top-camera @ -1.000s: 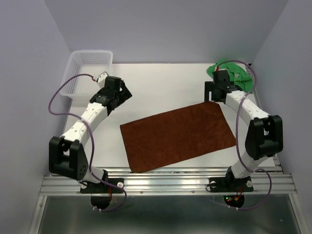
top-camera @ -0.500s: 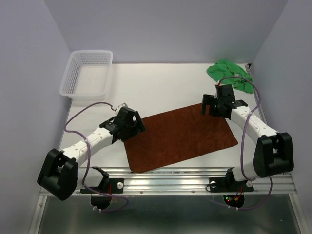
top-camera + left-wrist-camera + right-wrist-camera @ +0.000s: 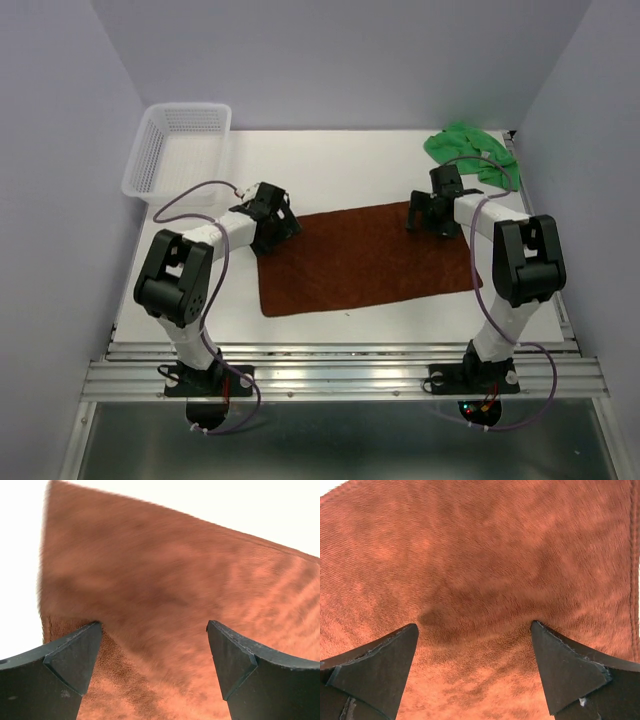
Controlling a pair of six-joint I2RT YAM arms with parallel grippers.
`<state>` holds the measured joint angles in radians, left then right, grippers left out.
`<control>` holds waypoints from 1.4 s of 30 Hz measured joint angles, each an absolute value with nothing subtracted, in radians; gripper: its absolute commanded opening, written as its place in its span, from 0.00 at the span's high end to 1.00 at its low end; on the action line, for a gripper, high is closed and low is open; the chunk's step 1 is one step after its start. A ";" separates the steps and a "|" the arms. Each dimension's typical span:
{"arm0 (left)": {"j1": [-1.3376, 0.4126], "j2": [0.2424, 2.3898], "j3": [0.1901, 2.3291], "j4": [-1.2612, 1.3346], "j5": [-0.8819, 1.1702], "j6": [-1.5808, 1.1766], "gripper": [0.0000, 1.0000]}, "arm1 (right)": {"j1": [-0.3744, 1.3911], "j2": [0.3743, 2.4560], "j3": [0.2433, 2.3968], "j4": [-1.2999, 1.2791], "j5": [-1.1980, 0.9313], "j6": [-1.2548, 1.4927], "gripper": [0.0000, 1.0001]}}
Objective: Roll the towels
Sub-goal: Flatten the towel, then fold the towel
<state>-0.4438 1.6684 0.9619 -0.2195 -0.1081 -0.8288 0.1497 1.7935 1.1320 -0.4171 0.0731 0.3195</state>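
Tools: left tool [image 3: 272, 222] and right tool [image 3: 428, 212] sit low over the far edge of the rust-brown rectangular terry towel [image 3: 365, 262], one near each far corner, in the middle band of the top view.
Left tool state: its two dark wedge-shaped fingers [image 3: 60, 670] are spread wide in the left wrist view. Nothing is clamped between them, and only brown pile shows below the gap.
Left tool contact: the fabric by the left-hand finger looks rumpled, but I cannot tell whether the tip touches it.
Right tool state: its dark fingers [image 3: 370, 675] are just as widely parted in the right wrist view. They hold nothing, and the towel fills the frame under them.
Right tool contact: a darker patch in the pile lies between the tips; whether they touch the cloth cannot be told.
Brown towel position: spread flat and unrolled on the white surface [image 3: 340, 165] at the centre of the top view, slightly skewed so its long edges rise toward the right.
Towel corner: one corner shows at the upper left of the left wrist view, with bare surface beyond it.
Green towel: the crumpled green cloth towel [image 3: 470, 152] lies in the upper right of the top view, apart from the brown towel.
Basket: the white plastic mesh basket [image 3: 143, 165] stands in the upper left of the top view, well apart from both towels.
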 measured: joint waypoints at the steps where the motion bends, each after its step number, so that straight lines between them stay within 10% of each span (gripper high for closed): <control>1: -0.420 1.706 1.002 -0.212 -0.108 -0.815 0.01 | 0.145 1.807 1.146 -0.417 0.075 0.320 0.00; 17: -0.312 2.044 1.519 -0.289 -0.124 -0.585 0.01 | 0.092 2.006 1.462 -0.400 0.056 0.306 0.00; 30: -0.313 1.203 0.852 -0.358 -0.138 -0.720 0.01 | 0.078 1.321 0.987 -0.399 0.235 0.466 0.00; 42: -0.313 1.173 0.598 -0.323 -0.079 -0.841 0.10 | 0.073 1.293 0.875 -0.444 0.284 0.510 0.00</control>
<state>-0.3130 1.1728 0.5980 -0.3225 -0.0788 -0.8410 0.0727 1.2926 0.8753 -0.4442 0.2844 0.5098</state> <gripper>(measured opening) 0.967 0.998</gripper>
